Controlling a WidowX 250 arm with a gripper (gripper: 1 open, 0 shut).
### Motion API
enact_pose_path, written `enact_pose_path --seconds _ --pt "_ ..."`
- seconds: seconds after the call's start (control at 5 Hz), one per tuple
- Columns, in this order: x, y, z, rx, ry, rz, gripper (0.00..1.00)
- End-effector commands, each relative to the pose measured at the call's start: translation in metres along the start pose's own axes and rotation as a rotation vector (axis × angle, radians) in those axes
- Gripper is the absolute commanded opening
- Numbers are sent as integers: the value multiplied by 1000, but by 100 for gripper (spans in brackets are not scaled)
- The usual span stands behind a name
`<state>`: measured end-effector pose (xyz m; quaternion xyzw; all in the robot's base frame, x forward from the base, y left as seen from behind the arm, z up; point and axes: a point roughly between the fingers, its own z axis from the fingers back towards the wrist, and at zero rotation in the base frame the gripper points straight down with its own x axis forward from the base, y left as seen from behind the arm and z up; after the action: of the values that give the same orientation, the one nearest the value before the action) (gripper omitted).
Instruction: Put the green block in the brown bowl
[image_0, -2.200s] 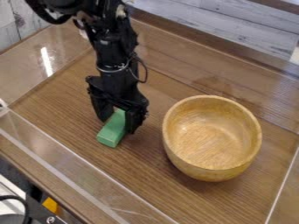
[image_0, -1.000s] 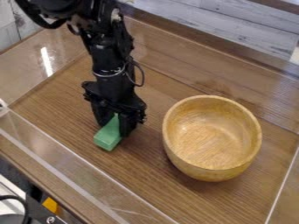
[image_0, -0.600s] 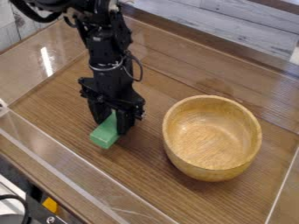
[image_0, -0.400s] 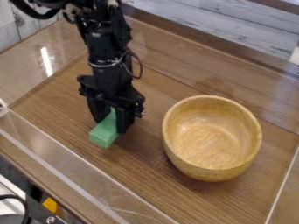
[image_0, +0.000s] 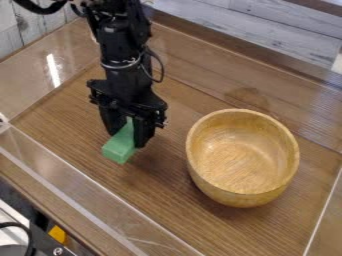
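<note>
Fingers (image_0: 131, 130) clamp the green block (image_0: 122, 145), its lower end hanging below them; brown bowl (image_0: 242, 156) sits apart, to their right on table (image_0: 80, 100).

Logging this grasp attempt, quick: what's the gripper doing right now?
Gripper: closed on the green block, one end of it between the fingers, pointing straight down left of the brown bowl.
</note>
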<state>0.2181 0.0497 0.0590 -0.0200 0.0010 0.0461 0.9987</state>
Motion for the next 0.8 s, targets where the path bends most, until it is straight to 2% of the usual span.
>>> enact_pose_path --seconds 0.0,0.6 --pt "7 -6 18 3 -53 -10 0" --pt "1 -39 35 -18 -43 -62 0"
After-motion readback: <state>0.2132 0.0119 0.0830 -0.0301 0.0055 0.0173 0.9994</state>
